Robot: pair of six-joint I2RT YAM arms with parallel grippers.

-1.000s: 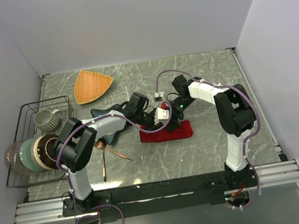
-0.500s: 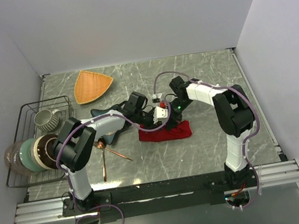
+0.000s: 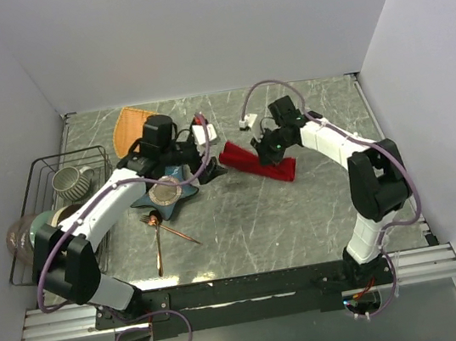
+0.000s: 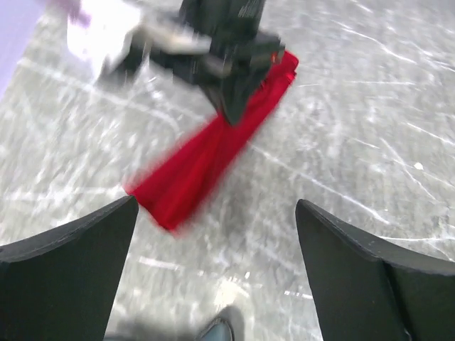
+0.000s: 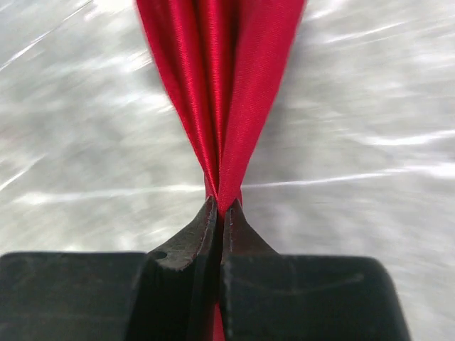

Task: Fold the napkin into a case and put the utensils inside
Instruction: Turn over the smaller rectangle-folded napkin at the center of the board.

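The red napkin (image 3: 243, 158) is a narrow folded strip held slantwise above mid-table. My right gripper (image 3: 267, 147) is shut on its right part. In the right wrist view the pinched cloth (image 5: 220, 71) fans out from the closed tips of the right gripper (image 5: 219, 213). My left gripper (image 3: 213, 167) stands wide open just left of the napkin's near end, holding nothing. The left wrist view has the napkin (image 4: 206, 160) ahead of that open left gripper (image 4: 217, 270), with the right gripper (image 4: 231, 106) at its far end. The copper utensils (image 3: 157, 237) lie on the table at front left.
A blue star-shaped dish (image 3: 163, 197) sits under the left wrist. An orange triangular plate (image 3: 127, 125) lies behind it, partly hidden by the arm. At the left edge, a wire rack (image 3: 39, 173) holds a mug (image 3: 71, 181) and bowls (image 3: 49, 236).
The left gripper opened, let go of the napkin and moved up, slightly left and toward the back. The right gripper shut on the napkin and swung it toward the back, now slanted.
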